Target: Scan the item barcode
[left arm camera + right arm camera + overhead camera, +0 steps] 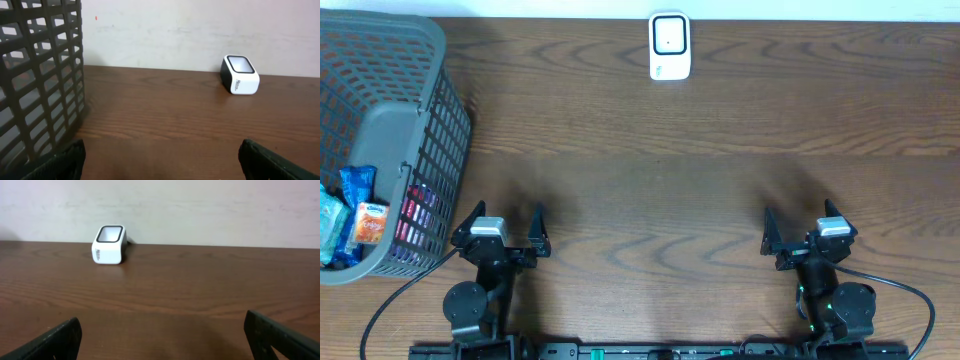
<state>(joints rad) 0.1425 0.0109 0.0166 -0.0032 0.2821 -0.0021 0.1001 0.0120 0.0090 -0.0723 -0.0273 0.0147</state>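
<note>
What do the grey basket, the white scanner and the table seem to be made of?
Grey lattice basket: probably moulded plastic, matte, judging by its even grid and smooth rim. Small white box-shaped scanner: likely smooth hard plastic, with a dark window. Brown table: wood grain, satin sheen; solid wood or laminate, I cannot tell.
</note>
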